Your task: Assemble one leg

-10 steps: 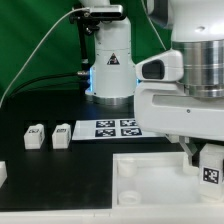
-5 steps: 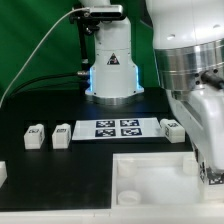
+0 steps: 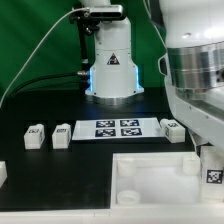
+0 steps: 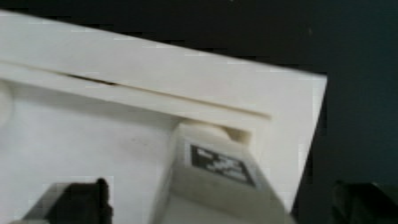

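A white leg [image 3: 212, 173] with a black-and-white tag stands upright at the near corner of the large white panel [image 3: 150, 178], at the exterior view's right. My gripper [image 3: 211, 160] is straight above it, fingers down on both sides. In the wrist view the leg [image 4: 222, 165] rises between the two dark fingers [image 4: 80, 200] at the panel's corner [image 4: 160, 75]. A strip of white panel shows between one finger and the leg, so the gripper [image 4: 217, 208] stands open around the leg. Whether the leg's foot is in a hole is hidden.
Two loose legs [image 3: 35, 135] [image 3: 62, 134] lie left of the marker board [image 3: 115, 128], and another leg [image 3: 173, 128] lies right of it. A white part [image 3: 2, 172] shows at the left edge. The robot base [image 3: 110, 60] stands behind.
The wrist has turned over the leg while the leg has stayed in place at the panel's corner. The leg beside the marker board, hidden a second ago, now shows.
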You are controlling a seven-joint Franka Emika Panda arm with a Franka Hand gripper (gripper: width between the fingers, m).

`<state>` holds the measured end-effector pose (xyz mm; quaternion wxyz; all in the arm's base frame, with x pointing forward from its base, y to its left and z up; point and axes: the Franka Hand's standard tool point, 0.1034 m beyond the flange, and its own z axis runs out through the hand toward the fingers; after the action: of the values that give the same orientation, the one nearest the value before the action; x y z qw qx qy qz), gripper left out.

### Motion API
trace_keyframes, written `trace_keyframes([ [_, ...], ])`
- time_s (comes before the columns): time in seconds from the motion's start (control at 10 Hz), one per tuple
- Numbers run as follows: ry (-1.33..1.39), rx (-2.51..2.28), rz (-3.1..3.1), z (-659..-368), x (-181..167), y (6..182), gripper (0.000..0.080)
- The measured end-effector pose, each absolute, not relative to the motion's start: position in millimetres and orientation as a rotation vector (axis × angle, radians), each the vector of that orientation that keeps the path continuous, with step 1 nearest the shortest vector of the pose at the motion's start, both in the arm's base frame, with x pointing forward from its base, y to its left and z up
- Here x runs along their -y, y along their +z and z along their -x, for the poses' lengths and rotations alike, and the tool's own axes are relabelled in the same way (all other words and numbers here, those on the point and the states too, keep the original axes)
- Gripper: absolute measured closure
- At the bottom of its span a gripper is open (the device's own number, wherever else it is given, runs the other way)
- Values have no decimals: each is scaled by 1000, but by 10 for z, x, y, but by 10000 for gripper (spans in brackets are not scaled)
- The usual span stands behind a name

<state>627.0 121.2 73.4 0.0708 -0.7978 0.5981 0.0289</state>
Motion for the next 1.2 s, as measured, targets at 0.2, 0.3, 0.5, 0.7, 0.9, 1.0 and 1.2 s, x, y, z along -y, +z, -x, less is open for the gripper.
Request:
trace_keyframes([
  [0.2,55,-1525,2584,-6270,-1237,750,158],
  [0.3,41,-1355,2677,-6270,-1223,742,151],
  [0.5,15,-1029,2824,-6269,-1206,739,151],
  [0.7,-16,-462,3002,-6302,-1125,749,151],
  [0.9,-9,-339,3030,-6314,-1132,754,151],
  [1.0,-5,-413,3021,-6312,-1132,750,275],
  [1.2,2,-520,3000,-6310,-1142,750,414],
])
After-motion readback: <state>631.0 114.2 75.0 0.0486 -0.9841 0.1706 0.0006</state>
